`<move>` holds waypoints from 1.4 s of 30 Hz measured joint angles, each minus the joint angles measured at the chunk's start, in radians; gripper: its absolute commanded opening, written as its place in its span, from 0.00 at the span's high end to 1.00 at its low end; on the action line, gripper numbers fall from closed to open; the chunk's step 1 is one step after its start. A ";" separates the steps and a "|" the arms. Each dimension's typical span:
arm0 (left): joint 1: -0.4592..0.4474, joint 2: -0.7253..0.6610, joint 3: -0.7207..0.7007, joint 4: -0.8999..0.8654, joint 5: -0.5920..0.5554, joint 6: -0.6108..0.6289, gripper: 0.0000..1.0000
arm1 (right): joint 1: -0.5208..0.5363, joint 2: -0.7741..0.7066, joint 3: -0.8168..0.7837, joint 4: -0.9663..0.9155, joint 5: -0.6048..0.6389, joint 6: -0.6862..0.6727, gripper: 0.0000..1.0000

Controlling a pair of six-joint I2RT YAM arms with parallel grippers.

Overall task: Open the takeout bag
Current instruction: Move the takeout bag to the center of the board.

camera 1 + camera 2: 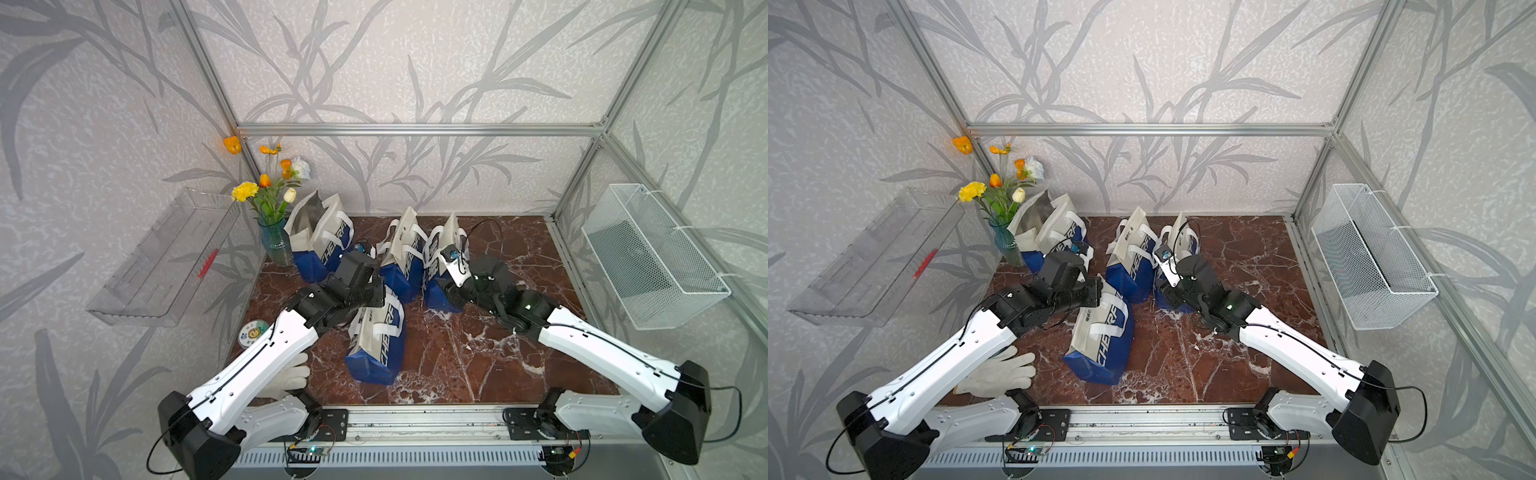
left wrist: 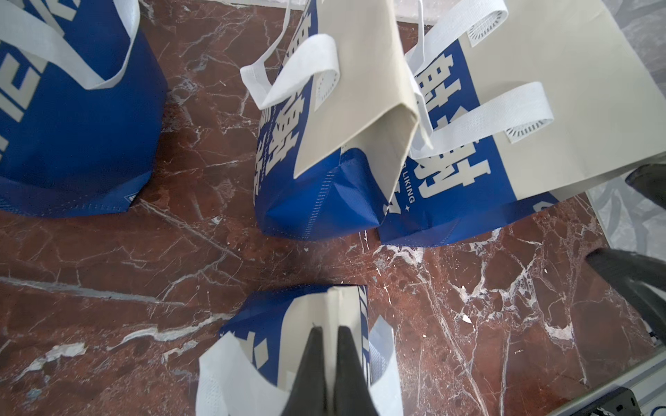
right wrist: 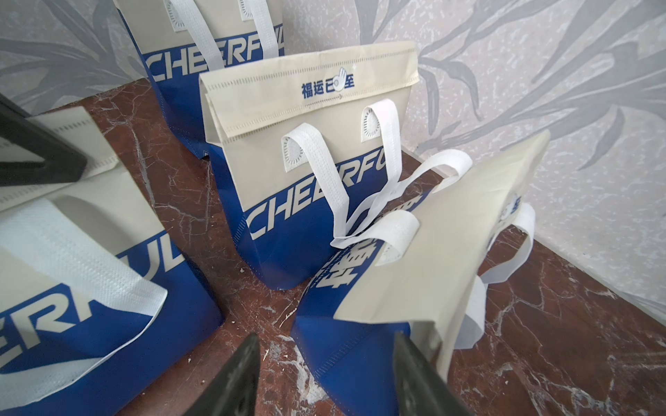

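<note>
A blue-and-cream takeout bag [image 1: 378,349] [image 1: 1100,345] stands nearest the front in both top views, its top flap folded shut. My left gripper [image 2: 329,333] is shut on the cream top edge of this bag [image 2: 274,320], with the fabric pinched between the two black fingers [image 2: 313,363]. In the top views the wrist [image 1: 357,274] hides the pinch. My right gripper [image 3: 326,336] is open, low by the blue base of the rightmost bag [image 3: 360,345] [image 1: 444,257], and holds nothing.
Two more bags stand behind: a shut one [image 1: 403,257] in the middle and an open one [image 1: 311,237] at the back left. Around them are a flower vase [image 1: 275,245], a white glove [image 1: 286,378], a round tin [image 1: 253,332], a clear wall tray [image 1: 166,266] and a wire basket [image 1: 652,257].
</note>
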 measured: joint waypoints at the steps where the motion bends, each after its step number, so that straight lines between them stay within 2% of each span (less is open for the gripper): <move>1: 0.003 0.008 0.000 0.011 0.000 0.004 1.00 | 0.000 0.000 -0.001 0.003 0.002 0.000 0.43; 10: 0.050 0.116 0.020 0.126 -0.016 0.110 1.00 | 0.000 -0.006 -0.031 0.058 0.018 -0.003 0.44; 17: 0.128 0.197 0.041 0.203 -0.010 0.188 1.00 | 0.000 -0.006 -0.065 0.089 0.018 -0.017 0.44; 27: 0.188 0.419 0.222 0.270 0.036 0.352 1.00 | 0.000 -0.005 -0.081 0.126 0.018 -0.019 0.43; 29: 0.194 0.445 0.245 0.285 0.055 0.375 0.88 | 0.000 -0.005 -0.083 0.129 0.019 -0.022 0.43; 31: 0.197 0.456 0.254 0.299 0.066 0.395 0.63 | 0.000 -0.005 -0.084 0.130 0.021 -0.023 0.42; 32: 0.198 0.456 0.254 0.304 0.070 0.407 0.53 | 0.000 -0.005 -0.086 0.130 0.023 -0.024 0.42; 34: 0.201 0.452 0.254 0.306 0.079 0.416 0.36 | 0.000 -0.003 -0.089 0.130 0.027 -0.026 0.41; 36: 0.201 0.431 0.235 0.327 0.085 0.419 0.24 | 0.000 -0.003 -0.089 0.130 0.028 -0.027 0.41; 37: 0.201 0.409 0.216 0.338 0.089 0.418 0.21 | 0.000 -0.003 -0.089 0.130 0.028 -0.027 0.40; 42: 0.197 0.214 0.076 0.357 0.100 0.401 0.20 | 0.000 -0.003 -0.089 0.129 0.024 -0.024 0.40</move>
